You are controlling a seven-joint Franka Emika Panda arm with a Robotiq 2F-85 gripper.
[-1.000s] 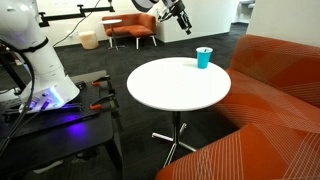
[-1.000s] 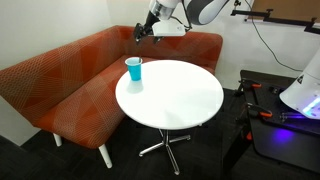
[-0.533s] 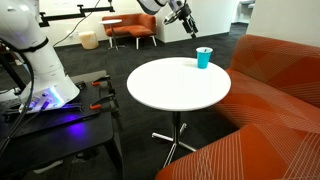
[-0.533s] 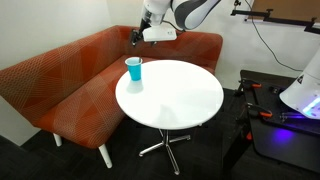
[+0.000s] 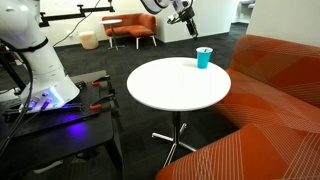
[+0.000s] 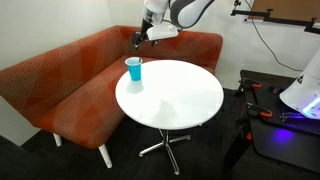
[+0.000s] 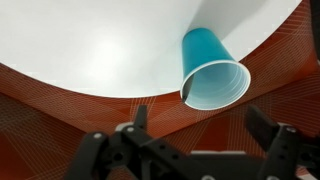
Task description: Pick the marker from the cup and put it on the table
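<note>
Hanging clear above the cup (image 7: 213, 70) at the edge of the table (image 7: 90, 50), the tool (image 7: 201, 128) holds its jaws apart.

Cup (image 6: 133, 69) at the table's (image 6: 180, 100) edge
It stands on the side nearest the sofa (image 6: 60, 80); my claw (image 6: 137, 38) hangs above it.

The cup (image 5: 204, 57) is turquoise, the table (image 5: 165, 92) plain white, the sofa (image 6: 60, 85) orange-red with fine pale stripes, the carpet (image 6: 40, 165) dark grey.
</note>
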